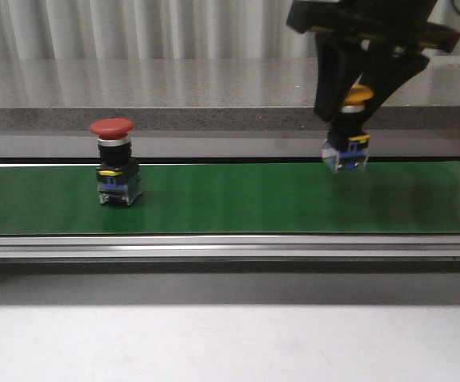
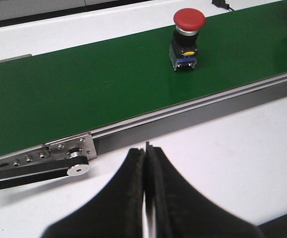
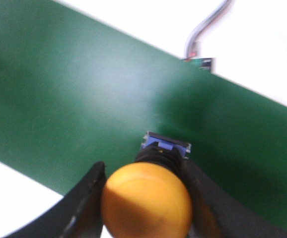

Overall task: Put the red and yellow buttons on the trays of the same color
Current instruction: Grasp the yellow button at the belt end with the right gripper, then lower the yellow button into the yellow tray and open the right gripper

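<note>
Yellow button [image 1: 349, 131] clenched in right gripper [image 1: 356, 99], lifted above green belt [image 1: 230, 199] at upper right; next, carrying to yellow tray. Left gripper [image 2: 146, 191] closed, empty.

I can read no text, number, brand or sign in any of my views. The red button [image 1: 114, 161] has a small yellow patch on its body, and the yellow button [image 1: 348, 134] between my right gripper's [image 1: 363, 95] fingers has one too, but both are too small and blurred to show letters. The green belt [image 1: 238, 199] below that gripper carries no marking.
</note>
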### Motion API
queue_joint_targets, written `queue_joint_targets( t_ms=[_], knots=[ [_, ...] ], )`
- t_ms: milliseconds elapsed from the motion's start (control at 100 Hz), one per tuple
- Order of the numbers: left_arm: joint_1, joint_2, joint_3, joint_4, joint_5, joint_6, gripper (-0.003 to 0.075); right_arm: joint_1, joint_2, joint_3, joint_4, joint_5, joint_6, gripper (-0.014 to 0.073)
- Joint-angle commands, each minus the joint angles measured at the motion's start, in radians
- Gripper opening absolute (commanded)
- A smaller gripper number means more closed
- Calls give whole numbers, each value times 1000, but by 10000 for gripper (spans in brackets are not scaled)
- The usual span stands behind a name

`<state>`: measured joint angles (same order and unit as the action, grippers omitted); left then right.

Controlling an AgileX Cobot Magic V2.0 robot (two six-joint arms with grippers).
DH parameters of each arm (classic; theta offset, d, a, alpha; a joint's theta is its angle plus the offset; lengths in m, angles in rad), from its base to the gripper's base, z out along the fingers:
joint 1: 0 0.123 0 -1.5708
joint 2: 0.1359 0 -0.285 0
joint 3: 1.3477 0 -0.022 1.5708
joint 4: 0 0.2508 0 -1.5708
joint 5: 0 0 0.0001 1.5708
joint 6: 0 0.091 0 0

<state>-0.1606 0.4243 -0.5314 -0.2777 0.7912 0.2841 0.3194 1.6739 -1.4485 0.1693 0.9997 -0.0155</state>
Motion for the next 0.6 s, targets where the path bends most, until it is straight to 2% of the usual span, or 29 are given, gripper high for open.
queue_joint_targets(
  t_ms=[0,120,240,590],
  knots=[
    [-8,7,-28,-25,-65,-7,-20,-43,-90,-28,-60,-19,81,164],
    [-8,7,-28,-25,-65,-7,-20,-108,-135,-27,-128,10,134,164],
    [-8,7,-28,-25,-65,-7,-20,-197,-172,-27,-132,39,136,164],
    [-8,7,-28,-25,-65,-7,-20,-537,-237,37,-132,54,147,164]
  ],
)
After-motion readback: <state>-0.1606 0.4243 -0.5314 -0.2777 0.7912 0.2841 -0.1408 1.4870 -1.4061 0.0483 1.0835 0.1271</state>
